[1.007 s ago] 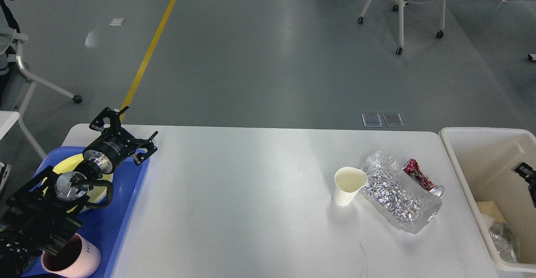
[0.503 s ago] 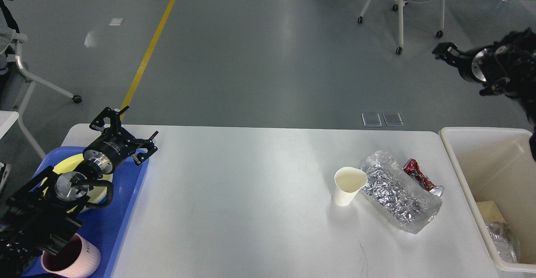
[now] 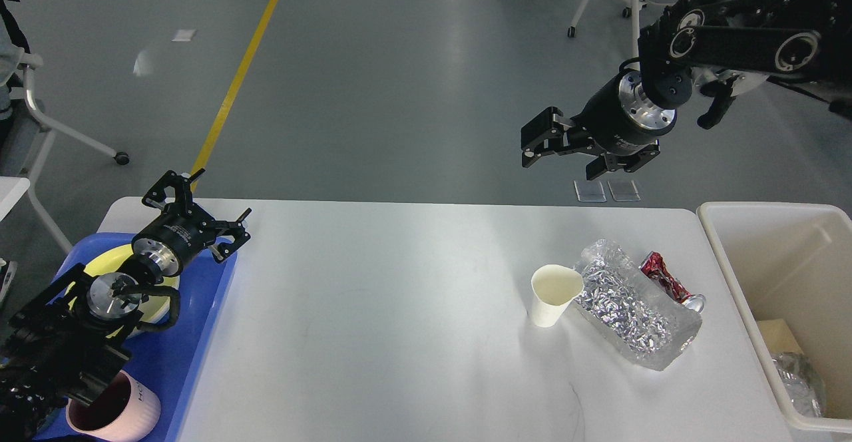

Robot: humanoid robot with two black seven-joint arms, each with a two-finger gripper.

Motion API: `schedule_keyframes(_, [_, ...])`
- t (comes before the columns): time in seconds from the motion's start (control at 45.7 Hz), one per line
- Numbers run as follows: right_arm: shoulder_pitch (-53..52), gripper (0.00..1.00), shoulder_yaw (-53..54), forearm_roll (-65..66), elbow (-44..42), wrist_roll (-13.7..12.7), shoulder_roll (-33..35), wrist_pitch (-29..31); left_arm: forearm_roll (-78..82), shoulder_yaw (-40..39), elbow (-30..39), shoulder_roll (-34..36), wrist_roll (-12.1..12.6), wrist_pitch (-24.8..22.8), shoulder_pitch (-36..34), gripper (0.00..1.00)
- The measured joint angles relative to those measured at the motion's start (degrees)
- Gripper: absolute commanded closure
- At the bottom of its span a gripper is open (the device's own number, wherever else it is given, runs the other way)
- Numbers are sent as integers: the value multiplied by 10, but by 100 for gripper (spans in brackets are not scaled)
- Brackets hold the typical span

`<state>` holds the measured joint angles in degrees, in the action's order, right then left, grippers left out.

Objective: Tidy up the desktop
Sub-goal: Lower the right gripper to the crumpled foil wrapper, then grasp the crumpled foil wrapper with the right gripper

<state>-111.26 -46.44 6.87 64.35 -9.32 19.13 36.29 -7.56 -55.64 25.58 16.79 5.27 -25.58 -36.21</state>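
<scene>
The desktop (image 3: 399, 322) fills the lower middle of the view, with a blue tray (image 3: 200, 335) at its left end and a cream bin (image 3: 732, 282) just beside its right end. The left gripper (image 3: 200, 212) hangs over the tray's far corner, its jaws spread wide and empty. The right gripper (image 3: 542, 146) is raised above the floor beyond the far edge; its jaws stand wide apart, holding nothing. On the right part of the desktop a paper cup (image 3: 554, 303) stands upright, touching a crumpled foil bag (image 3: 632, 309). A crushed red can (image 3: 669, 281) lies against the bag's far side. A pink mug (image 3: 116, 412) and a yellow bowl (image 3: 116, 259) sit in the tray.
</scene>
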Motion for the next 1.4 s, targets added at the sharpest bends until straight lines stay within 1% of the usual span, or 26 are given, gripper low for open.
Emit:
schedule_keyframes(0.153, [55,0,-22,3,-19,0,8,-11,0,0,0,0,0,0,0,0])
schedule_keyframes(0.241, [109,0,-32,7,-49,-1,38,-22,0,0,0,0,0,0,0,0])
schedule_keyframes(0.372, [198,0,-18,8,-97,0,83,-38,0,0,0,0,0,0,0,0])
schedule_keyframes(0.547, [298,0,50,9,-152,1,120,-58,0,0,0,0,1,0,0,0])
schedule_keyframes(0.657, [338,0,68,10,-172,1,137,-59,0,0,0,0,1,0,0,0])
schedule_keyframes(0.875, [442,0,113,42,-172,5,195,-59,0,0,0,0,1,0,0,0])
schedule_keyframes(1.007, [512,0,187,51,-171,7,205,-59,0,0,0,0,1,0,0,0])
schedule_keyframes(1.16, [567,0,253,52,-175,10,203,-60,0,0,0,0,1,0,0,0])
schedule_keyframes(1.226, [588,9,278,52,-180,11,197,-61,0,0,0,0,1,0,0,0])
schedule_keyframes(1.247, [594,17,285,52,-182,12,195,-62,0,0,0,0,1,0,0,0])
schedule_keyframes(1.291, [604,42,296,52,-187,16,192,-62,0,0,0,0,1,0,0,0])
schedule_keyframes(1.313, [608,52,300,52,-189,19,191,-62,0,0,0,0,1,0,0,0])
schedule_keyframes(1.335, [610,59,302,52,-191,22,191,-62,0,0,0,0,1,0,0,0])
schedule_keyframes(1.401, [616,64,305,54,-197,32,190,-62,0,0,0,0,1,0,0,0])
